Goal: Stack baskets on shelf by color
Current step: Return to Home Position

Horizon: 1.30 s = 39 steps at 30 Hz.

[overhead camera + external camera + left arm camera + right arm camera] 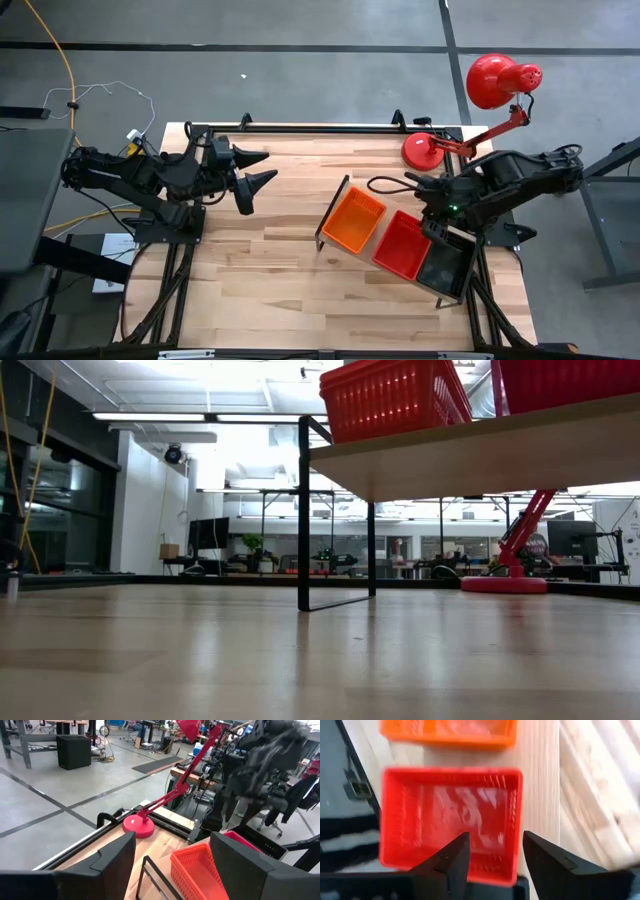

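shelf [480, 455] long axis diagonal, orange, red, black baskets [403, 245] along it; left end effector [270, 166] spread; right end effector [495, 836] spread

Middle: I see bare bench [290, 270] between the left arm [150, 175] and the shelf [480, 455], a wide lane.
Under shelf: open from the low view; only the bracket [303, 510] stands there, at one end.
Shelf top: taken by the orange basket [353, 220], red basket [402, 245] and black basket [450, 272], close together.
Above black end: my right arm [500, 180] hangs over it.
Back right: the lamp [425, 150] base crowds the corner behind the shelf.
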Motion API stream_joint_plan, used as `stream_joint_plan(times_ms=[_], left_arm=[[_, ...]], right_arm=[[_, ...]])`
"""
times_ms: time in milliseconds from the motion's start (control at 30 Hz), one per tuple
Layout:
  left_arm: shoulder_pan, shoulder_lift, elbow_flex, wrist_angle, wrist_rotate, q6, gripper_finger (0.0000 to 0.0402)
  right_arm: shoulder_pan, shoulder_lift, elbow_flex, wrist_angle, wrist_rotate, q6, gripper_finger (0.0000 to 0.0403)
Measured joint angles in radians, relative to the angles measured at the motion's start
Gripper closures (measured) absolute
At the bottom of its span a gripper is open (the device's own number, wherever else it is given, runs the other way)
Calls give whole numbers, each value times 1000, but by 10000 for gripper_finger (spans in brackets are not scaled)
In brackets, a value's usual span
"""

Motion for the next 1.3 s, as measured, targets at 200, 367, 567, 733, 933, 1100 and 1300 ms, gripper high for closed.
stream_joint_plan(times_ms=[200,367,567,733,933,1100,1300], left_arm=[[0,0,0,-45,31,-13,158],[0,0,0,-57,67,-26,158],[0,-1,0,-65,119,-11,158],[0,-6,0,-87,167,0,158],[0,-28,-1,-105,234,23,158],[-1,-72,-1,-152,288,97,161],[19,-190,-66,-186,284,174,214]], right_arm=[[89,-22,0,82,116,31,272],[155,-23,0,117,203,58,335],[194,-23,0,186,287,55,394],[191,-26,-20,315,287,8,400],[143,-114,-310,704,160,-3,402],[56,-200,-505,1015,106,34,402],[-16,-230,-527,1164,101,-1,402]])
